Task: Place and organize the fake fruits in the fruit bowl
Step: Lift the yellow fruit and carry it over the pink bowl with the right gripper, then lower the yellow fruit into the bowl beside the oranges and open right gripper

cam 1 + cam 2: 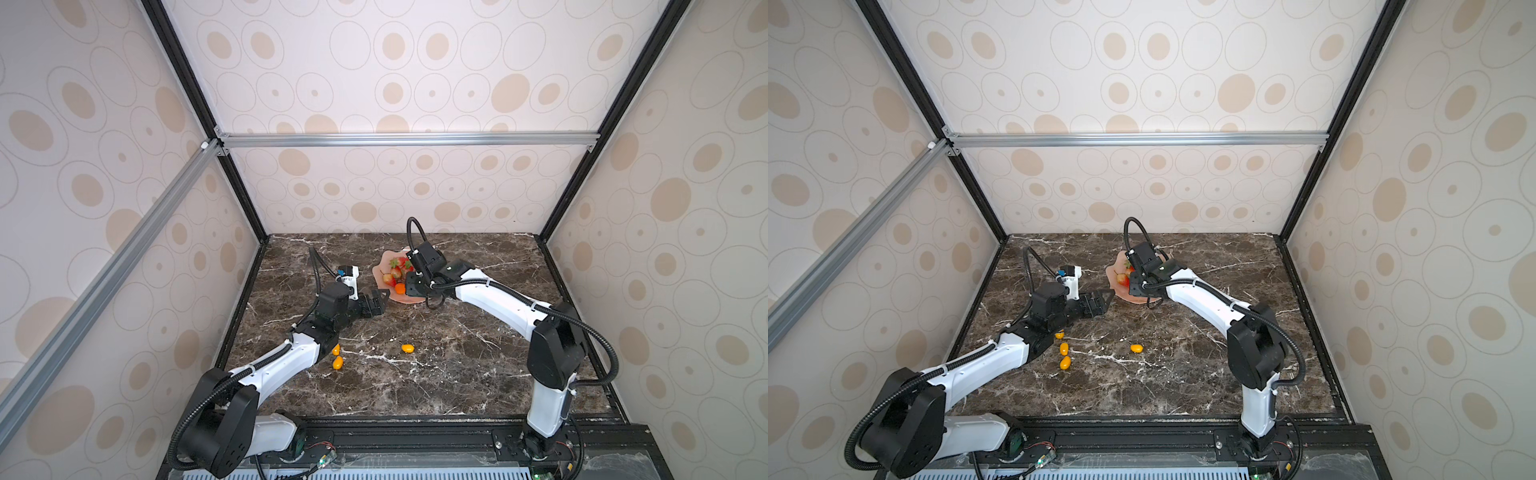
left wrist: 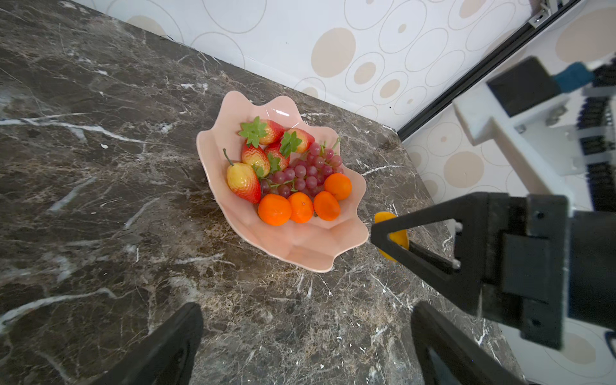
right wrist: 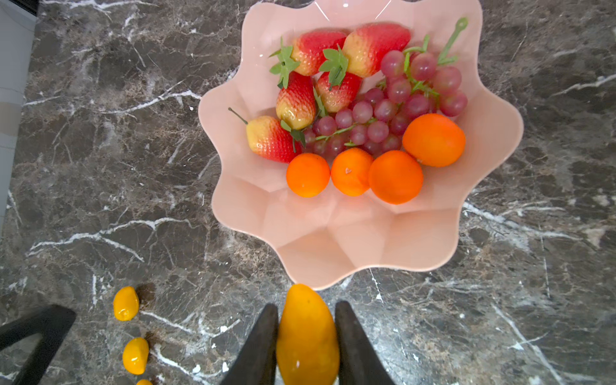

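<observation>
The pale pink scalloped fruit bowl [image 3: 333, 233] [image 2: 300, 246] [image 1: 409, 297] stands at the back middle of the marble table. In it lie red strawberries [image 3: 296, 100], a dark red grape bunch [image 3: 383, 113] and several orange tangerines [image 3: 395, 176]. My right gripper [image 3: 306, 308] is shut on a yellow oval fruit [image 3: 306, 336] [image 2: 383, 218], held just outside the bowl's rim. To the bowl's left my left gripper [image 2: 306, 310] [image 1: 380, 301] [image 1: 1104, 301] is open over bare table with nothing in it.
Several more yellow oval fruits lie loose on the table: one in the middle [image 1: 407, 348] [image 1: 1136, 348], the others beside the left forearm [image 1: 1064, 363] [image 3: 126, 303]. Patterned walls with black posts enclose the table's back and sides.
</observation>
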Controlling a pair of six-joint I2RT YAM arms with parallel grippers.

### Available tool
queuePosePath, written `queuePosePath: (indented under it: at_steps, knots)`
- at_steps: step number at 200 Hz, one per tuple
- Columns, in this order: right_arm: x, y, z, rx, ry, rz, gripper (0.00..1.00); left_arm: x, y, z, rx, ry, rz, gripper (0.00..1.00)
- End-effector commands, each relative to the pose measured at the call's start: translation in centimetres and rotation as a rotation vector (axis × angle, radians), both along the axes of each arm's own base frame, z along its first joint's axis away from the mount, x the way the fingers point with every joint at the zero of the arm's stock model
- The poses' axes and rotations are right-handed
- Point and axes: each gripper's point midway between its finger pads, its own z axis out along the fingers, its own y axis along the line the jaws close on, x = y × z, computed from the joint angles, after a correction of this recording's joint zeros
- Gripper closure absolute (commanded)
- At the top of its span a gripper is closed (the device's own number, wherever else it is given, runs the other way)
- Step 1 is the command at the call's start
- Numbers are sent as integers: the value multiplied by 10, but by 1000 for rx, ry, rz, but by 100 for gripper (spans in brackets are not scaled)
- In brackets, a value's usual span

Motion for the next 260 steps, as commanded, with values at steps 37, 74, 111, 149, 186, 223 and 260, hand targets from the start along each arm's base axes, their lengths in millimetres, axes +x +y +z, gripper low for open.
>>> queuePosePath:
  at_steps: [37, 74, 111, 149, 186, 223, 260]
  knots:
    - [32, -5, -34, -77, 58, 5, 70, 17, -3, 18, -50, -41, 17, 2]
    - [49, -1, -51, -85, 91, 8, 70, 20, -4, 14, -42, -27, 13, 2]
    - [62, 2, -64, -88, 118, 6, 70, 21, -5, 8, -34, -2, 9, 2]
    - [62, 9, -70, -68, 154, 31, 70, 18, -1, 6, -31, 1, 16, 2]
    - [48, 13, -72, -33, 185, 67, 70, 14, -1, 4, -35, -2, 5, 2]
    - [38, 17, -72, 2, 182, 132, 70, 11, 0, 2, -47, -4, 6, 2]
    - [33, 21, -80, 9, 211, 163, 69, 13, -4, 2, -60, 0, -7, 2]
